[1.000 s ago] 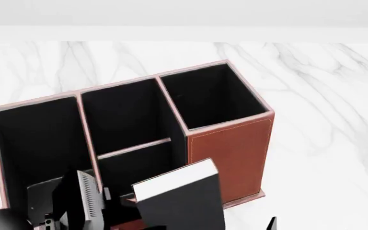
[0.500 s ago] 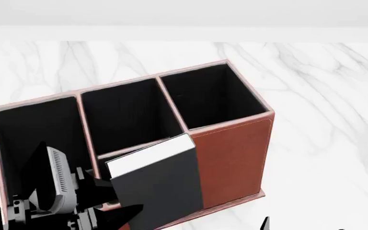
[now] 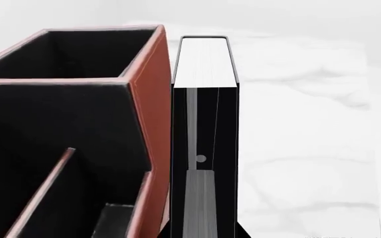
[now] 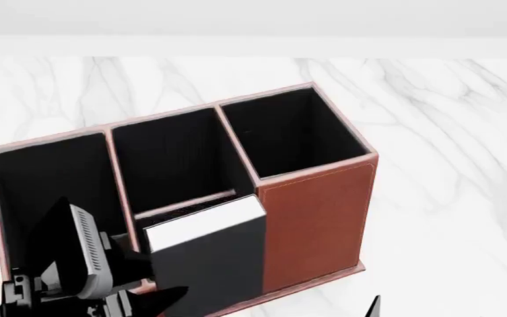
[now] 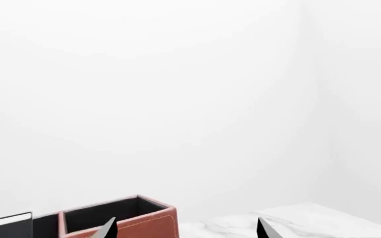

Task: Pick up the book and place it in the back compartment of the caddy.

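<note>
Your left pincer [image 4: 161, 290] is gripping the book [image 4: 205, 261] upright against the caddy [image 4: 319, 218], beside its low front wall, on the marble desk [image 4: 447, 198]; your right pincer [image 5: 185, 229] is spreading wide.

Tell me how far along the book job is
Done: the thick black hardback book is lifted, upright in the left gripper. In hand: it hangs beside the reddish-brown leather-look caddy, outside its wall. Left: lowering it into the back compartment.
</note>
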